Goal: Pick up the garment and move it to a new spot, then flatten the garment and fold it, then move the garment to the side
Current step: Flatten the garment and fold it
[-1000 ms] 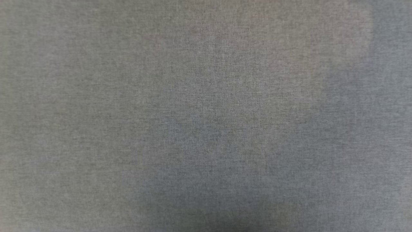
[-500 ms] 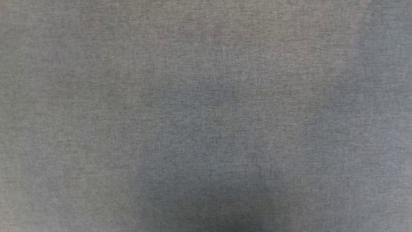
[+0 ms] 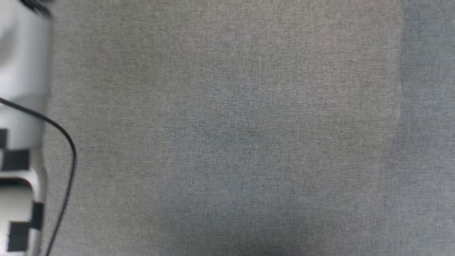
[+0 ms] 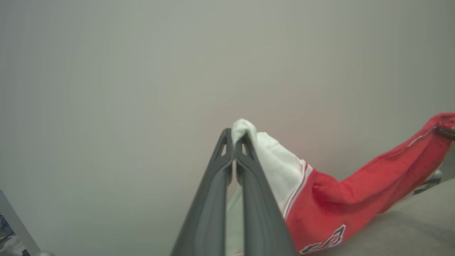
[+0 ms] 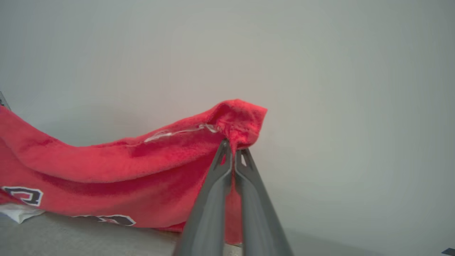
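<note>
The shirt (image 5: 106, 167) is red, with black white-outlined lettering. It sags between both grippers, and its lower edge rests on the grey cloth surface (image 3: 227, 128). The left gripper (image 4: 234, 138) is clamped on the white, stripe-trimmed sleeve (image 4: 280, 167). The right gripper (image 5: 233, 147) is clamped on a red edge.

A grey woven cloth surface (image 3: 227, 106) spreads across the head view. At 9 o'clock a pale forearm (image 3: 21, 71), its outline blurred, runs along the edge from 10 o'clock down to 8 o'clock and carries black square markings (image 3: 16, 160) on its lower part. A thin black cable (image 3: 67, 142) arcs out from the forearm and drops toward 7 o'clock. A darker strip (image 3: 426, 71) shades the cloth at 3 o'clock, and a dim shadow (image 3: 249, 245) lies at 6 o'clock.
</note>
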Robot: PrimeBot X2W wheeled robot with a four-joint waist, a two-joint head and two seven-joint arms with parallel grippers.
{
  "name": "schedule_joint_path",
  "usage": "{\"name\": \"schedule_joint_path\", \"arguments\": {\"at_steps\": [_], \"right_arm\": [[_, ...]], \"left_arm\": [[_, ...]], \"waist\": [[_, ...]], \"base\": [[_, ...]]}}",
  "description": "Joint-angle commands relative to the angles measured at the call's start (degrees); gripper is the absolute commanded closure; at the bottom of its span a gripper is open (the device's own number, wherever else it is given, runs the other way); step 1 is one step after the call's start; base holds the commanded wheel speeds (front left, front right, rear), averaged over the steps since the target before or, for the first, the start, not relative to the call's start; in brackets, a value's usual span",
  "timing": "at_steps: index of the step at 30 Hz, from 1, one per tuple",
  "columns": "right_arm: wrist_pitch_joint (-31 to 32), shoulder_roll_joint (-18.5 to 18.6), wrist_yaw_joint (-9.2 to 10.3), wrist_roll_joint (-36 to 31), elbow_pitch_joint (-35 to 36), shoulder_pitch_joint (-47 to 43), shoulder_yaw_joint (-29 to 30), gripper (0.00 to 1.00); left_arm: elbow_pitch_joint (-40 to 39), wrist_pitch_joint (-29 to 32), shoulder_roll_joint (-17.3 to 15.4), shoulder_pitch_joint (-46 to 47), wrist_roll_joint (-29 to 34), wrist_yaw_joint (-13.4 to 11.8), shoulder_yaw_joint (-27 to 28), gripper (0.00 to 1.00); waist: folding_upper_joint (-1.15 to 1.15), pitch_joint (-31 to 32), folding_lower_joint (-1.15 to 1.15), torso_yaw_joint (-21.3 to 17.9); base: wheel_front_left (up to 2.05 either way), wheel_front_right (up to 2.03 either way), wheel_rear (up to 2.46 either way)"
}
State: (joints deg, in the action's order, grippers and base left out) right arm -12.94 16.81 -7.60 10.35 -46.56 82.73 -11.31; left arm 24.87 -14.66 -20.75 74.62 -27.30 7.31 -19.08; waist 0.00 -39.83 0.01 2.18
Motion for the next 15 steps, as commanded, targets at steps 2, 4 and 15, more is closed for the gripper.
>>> {"name": "schedule_joint_path", "arguments": {"at_steps": [2, 4, 15], "right_arm": [[-0.71, 1.11, 0.11, 1.27, 1.35, -4.72, -2.35, 1.0], [-0.97, 1.97, 0.11, 2.62, 2.54, -8.9, -4.11, 1.0], [0.88, 7.82, 0.11, 11.99, 9.31, -33.08, -11.45, 1.0]], "left_arm": [[-0.85, -0.33, 0.99, -5.42, -1.78, 0.15, -1.08, 1.0], [-1.46, -0.33, 1.54, -10.1, -3.08, 0.16, -2.15, 1.0], [-0.88, -0.32, 0.24, -33.27, -9.3, 0.17, -10.84, 1.0]], "waist": [[0.0, 4.15, -0.01, 1.2], [0.0, 6.21, -0.01, 1.57], [0.0, 16.6, -0.01, 2.79]], "base": [[0.0, 0.0, 0.0], [0.0, 0.0, 0.0], [0.0, 0.0, 0.0]]}}
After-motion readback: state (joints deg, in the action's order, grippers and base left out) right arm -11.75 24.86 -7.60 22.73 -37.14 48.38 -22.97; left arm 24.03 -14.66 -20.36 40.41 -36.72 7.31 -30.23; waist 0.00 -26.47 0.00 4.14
